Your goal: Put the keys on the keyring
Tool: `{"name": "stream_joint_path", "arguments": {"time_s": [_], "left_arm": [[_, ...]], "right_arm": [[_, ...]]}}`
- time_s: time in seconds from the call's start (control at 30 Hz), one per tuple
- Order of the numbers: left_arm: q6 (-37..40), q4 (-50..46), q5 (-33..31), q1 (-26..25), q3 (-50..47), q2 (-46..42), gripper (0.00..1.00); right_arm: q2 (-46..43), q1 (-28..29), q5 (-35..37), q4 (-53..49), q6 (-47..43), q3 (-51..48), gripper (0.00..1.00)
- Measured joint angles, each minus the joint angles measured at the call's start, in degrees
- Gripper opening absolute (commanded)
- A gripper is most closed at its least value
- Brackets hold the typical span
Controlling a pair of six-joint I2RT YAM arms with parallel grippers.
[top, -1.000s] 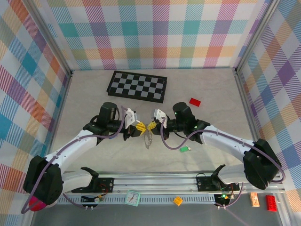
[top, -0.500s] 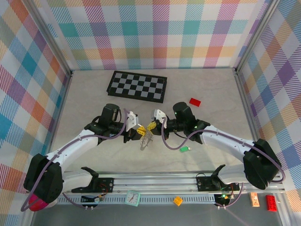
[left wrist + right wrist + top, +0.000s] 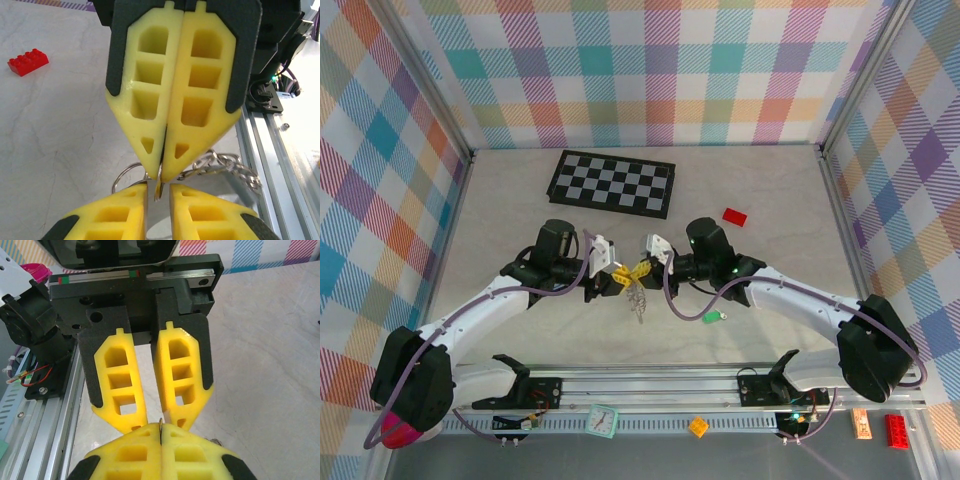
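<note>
**Fig. Threading step, viewed from above and from both wrists.** The right gripper (image 3: 163, 170) is pressed fully closed. A thin metal sliver juts from its tips, judged to be the wire of the keyring (image 3: 638, 302). The ring's loop and chain links (image 3: 227, 164) hang below the pinch, over the middle of the worktop (image 3: 520, 210).

The left gripper (image 3: 158, 206) meets the right one tip to tip. Its jaws stand narrowly apart on either side of that sliver and do not visibly clamp it. Whether it carries a key cannot be told.

The green key (image 3: 712, 317) lies on the worktop towards the front edge, right of centre. It sits just in front of the right forearm, apart from the ring.

**Technique.**
- The right pinch should stay firm so that the ring cannot swivel.
- The left jaws should work close beside the right tips, where the wire is best supported. Further out, so thin a loop would probably flex away rather than yield an opening.
- Movements should be short and in line with the wire.
- The hanging chain may swing or snag on a finger, so it is best kept below the contact point.
- The green key remains to be fetched and its hole presented squarely to the wire.
</note>
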Motion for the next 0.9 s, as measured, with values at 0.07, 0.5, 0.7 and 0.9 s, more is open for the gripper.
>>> {"name": "stream_joint_path", "arguments": {"time_s": [0.07,0.5,0.7,0.9], "left_arm": [[-0.37,0.31,-0.07,-0.04,0.00,0.00,0.19],[-2.03,1.64,-1.18,-1.14,-1.16,-1.07,0.00],[-0.07,1.49,-4.83,-2.78,-1.53,-2.99,0.00],[2.38,1.46,-8.46,-4.37,-1.77,-4.55,0.00]], "right_arm": [[0.02,0.13,0.00,-0.15,-0.28,0.00,0.00],[-0.35,-0.04,2.56,-0.15,0.59,-0.04,0.39],[-6.64,-0.07,8.57,-6.99,-3.30,-0.63,0.42],[-7.78,0.13,10.69,-13.99,-8.83,-0.61,0.31]]}}
